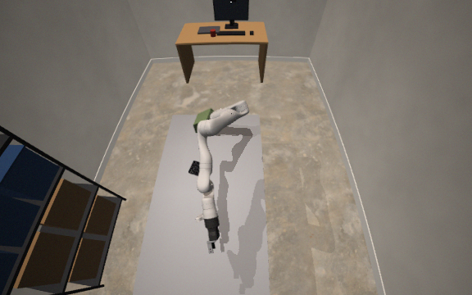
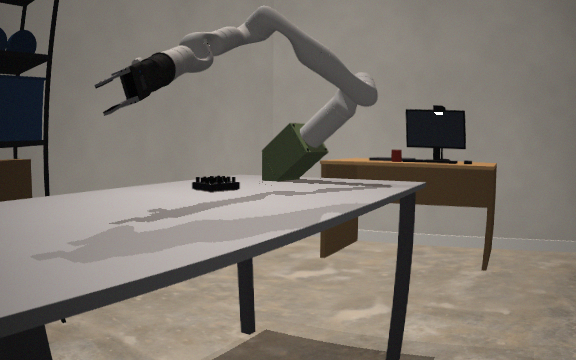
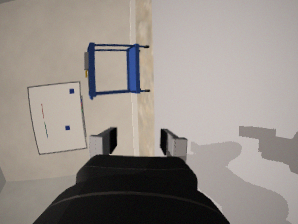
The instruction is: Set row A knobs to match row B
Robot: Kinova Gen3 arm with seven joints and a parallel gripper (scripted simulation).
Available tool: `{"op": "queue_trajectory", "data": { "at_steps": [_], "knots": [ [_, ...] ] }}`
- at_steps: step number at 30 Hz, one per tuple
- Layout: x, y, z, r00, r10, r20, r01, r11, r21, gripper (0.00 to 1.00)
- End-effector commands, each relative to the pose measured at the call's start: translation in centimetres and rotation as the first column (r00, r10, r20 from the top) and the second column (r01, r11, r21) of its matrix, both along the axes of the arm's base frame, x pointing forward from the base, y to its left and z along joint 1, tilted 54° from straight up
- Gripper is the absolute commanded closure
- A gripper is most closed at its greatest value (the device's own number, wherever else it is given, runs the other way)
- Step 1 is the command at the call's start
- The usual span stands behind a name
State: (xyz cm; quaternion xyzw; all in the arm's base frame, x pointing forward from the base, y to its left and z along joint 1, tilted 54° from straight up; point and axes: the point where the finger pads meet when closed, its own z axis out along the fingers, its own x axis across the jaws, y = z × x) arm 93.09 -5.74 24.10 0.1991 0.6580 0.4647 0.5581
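The black knob box (image 1: 194,168) (image 2: 216,186) stands on the grey table (image 1: 166,205) (image 2: 168,250), with short black knobs upright on its top. In the top view the arm covers part of its right side. The box is too small to read its names, marks or the knobs' white lines, and it is not in the wrist view. My gripper (image 1: 211,247) (image 2: 100,100) (image 3: 138,137) is open and empty. It is high above the table, well out beyond the box on the side away from the arm's base, and its fingers point outward.
The green base block (image 1: 203,117) (image 2: 288,152) carries the arm at the table's far end. A shelf rack (image 1: 78,233) with bins stands left of the table. A wooden desk (image 1: 224,39) (image 2: 408,185) stands behind. A blue cart (image 3: 133,70) is beyond the table in the wrist view.
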Motion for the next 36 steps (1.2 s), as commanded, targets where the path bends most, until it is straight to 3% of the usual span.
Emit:
{"op": "queue_trajectory", "data": {
  "at_steps": [1, 2, 5, 6, 7, 10, 12, 13, 15, 16, 24, 25, 31, 32, 36],
  "knots": [
    [-1.0, -1.0, 0.2, 1.000, 0.014, 0.012, -0.013, 0.999, -0.048, 0.00],
    [-1.8, -0.6, -0.4, 0.999, 0.035, 0.023, -0.033, 0.994, -0.101, 0.00],
    [-1.8, -0.6, -0.4, 0.999, 0.035, 0.023, -0.033, 0.994, -0.101, 0.00],
    [-2.6, -0.3, -1.1, 0.998, 0.058, 0.032, -0.053, 0.987, -0.153, 0.00],
    [-2.6, -0.3, -1.1, 0.998, 0.058, 0.032, -0.053, 0.987, -0.153, 0.00],
    [-4.5, 0.3, -2.6, 0.993, 0.109, 0.045, -0.094, 0.962, -0.255, 0.00],
    [-4.5, 0.3, -2.6, 0.993, 0.109, 0.045, -0.094, 0.962, -0.255, 0.00],
    [-5.5, 0.6, -3.4, 0.989, 0.136, 0.048, -0.115, 0.946, -0.303, 0.00],
    [-5.5, 0.6, -3.4, 0.989, 0.136, 0.048, -0.115, 0.946, -0.303, 0.00],
    [-6.6, 1.0, -4.3, 0.985, 0.164, 0.050, -0.137, 0.927, -0.350, 0.00],
    [-6.6, 1.0, -4.3, 0.985, 0.164, 0.050, -0.137, 0.927, -0.350, 0.00],
    [-7.7, 1.3, -5.2, 0.980, 0.193, 0.049, -0.159, 0.905, -0.395, 0.00],
    [-7.7, 1.3, -5.2, 0.980, 0.193, 0.049, -0.159, 0.905, -0.395, 0.00],
    [-8.9, 1.6, -6.2, 0.974, 0.222, 0.047, -0.180, 0.881, -0.438, 0.00],
    [-8.9, 1.6, -6.2, 0.974, 0.222, 0.047, -0.180, 0.881, -0.438, 0.00]
  ]
}}
